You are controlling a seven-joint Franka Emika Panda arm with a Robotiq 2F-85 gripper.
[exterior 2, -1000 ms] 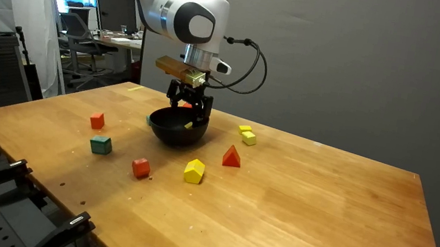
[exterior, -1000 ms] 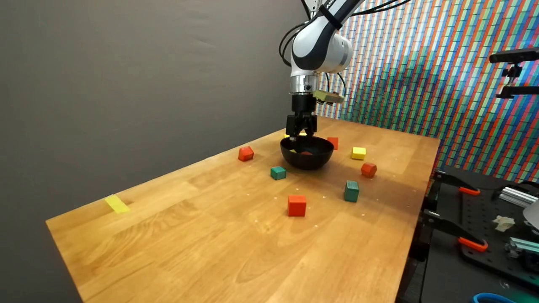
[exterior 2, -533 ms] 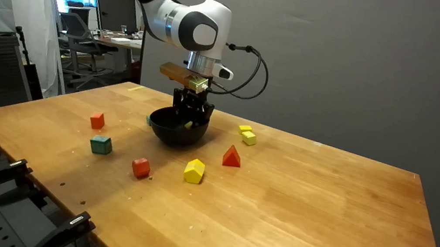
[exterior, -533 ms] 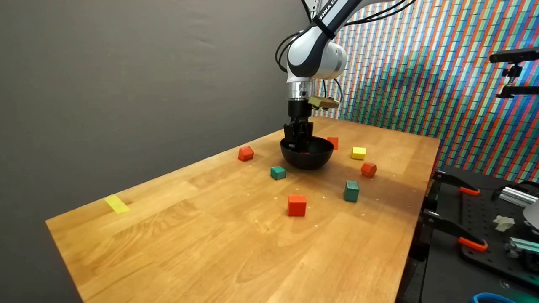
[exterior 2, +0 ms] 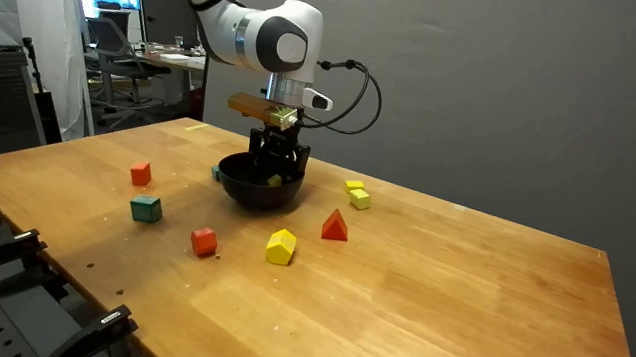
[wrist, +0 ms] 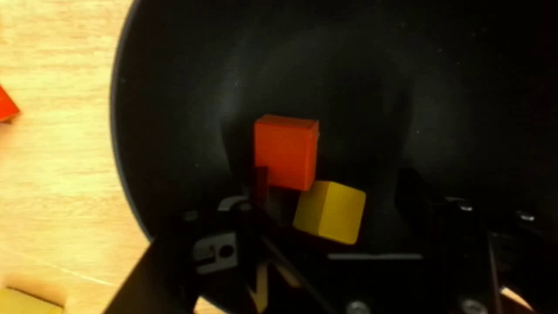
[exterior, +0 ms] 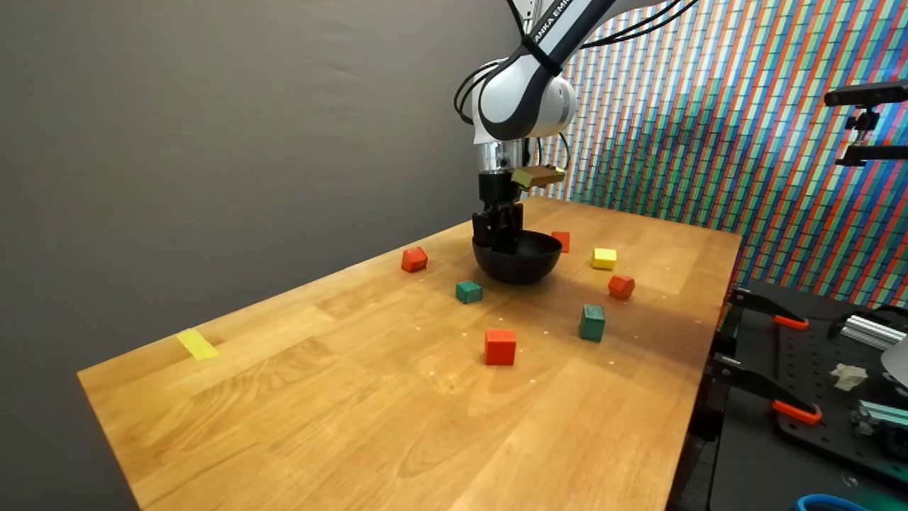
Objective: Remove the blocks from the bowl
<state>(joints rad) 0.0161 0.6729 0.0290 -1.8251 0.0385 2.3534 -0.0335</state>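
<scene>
The black bowl stands upright on the wooden table in both exterior views. Inside it, the wrist view shows a red block and a yellow block, their corners meeting or overlapping in the picture. A bit of that yellow block also shows in an exterior view. My gripper reaches down into the bowl, jaws apart on either side of the yellow block. A gap shows between this block and the right finger; the left finger overlaps the red block's lower corner. In an exterior view the gripper hides both blocks.
Several blocks lie around the bowl: green ones, red ones, a red triangle, a yellow house-shaped one and small yellow ones. A yellow tape strip marks the table. Black clamps grip the table's edge.
My gripper has come down into the bowl and shifted slightly sideways. Its fingers stand closer together than a second ago. The bowl has moved very slightly.
</scene>
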